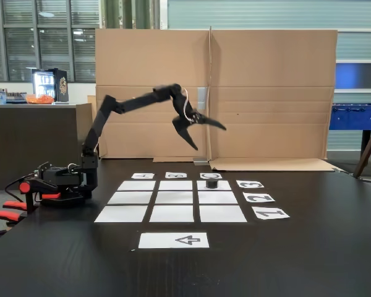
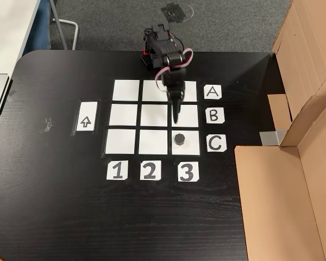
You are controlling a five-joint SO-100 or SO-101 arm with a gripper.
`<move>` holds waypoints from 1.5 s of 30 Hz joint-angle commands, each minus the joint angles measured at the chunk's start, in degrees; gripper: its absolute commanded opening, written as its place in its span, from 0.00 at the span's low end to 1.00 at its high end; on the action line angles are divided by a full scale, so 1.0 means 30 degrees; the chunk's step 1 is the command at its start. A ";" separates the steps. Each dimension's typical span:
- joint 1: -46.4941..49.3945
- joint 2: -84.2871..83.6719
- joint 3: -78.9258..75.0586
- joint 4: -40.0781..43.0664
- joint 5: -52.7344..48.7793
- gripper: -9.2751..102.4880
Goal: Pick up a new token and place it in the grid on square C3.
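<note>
A small black token (image 1: 211, 183) (image 2: 179, 138) sits on square C3 (image 1: 223, 185) (image 2: 192, 148), the corner cell of the grid (image 1: 172, 213) (image 2: 125, 141) beside the C and 3 labels. My gripper (image 1: 209, 137) (image 2: 175, 111) hangs in the air well above the grid, open and holding nothing. In a fixed view from above, it is over the B3 cell, just short of the token and apart from it. The other grid cells are bare white paper.
A white sheet with an arrow (image 1: 173, 240) (image 2: 86, 118) lies beside the grid. Cardboard walls (image 1: 266, 93) (image 2: 293, 163) stand along the table's far side. The arm's base (image 1: 62, 182) (image 2: 157, 41) is at the table edge. Paper labels (image 1: 260, 198) (image 2: 213, 114) border the grid.
</note>
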 commanded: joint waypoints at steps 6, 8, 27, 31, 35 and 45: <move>0.3076 0.8555 0.5479 -0.0469 -0.1641 0.55; 0.4365 1.0283 0.6650 -0.0557 -0.2109 0.54; 1.7578 2.0625 1.4180 -0.1025 -0.6182 0.11; 1.9834 2.2471 1.5527 -0.1465 -0.6826 0.08; 2.1885 2.4580 1.8076 -0.2666 -0.7705 0.08; 2.6279 2.9678 2.4990 -0.7441 -0.9580 0.08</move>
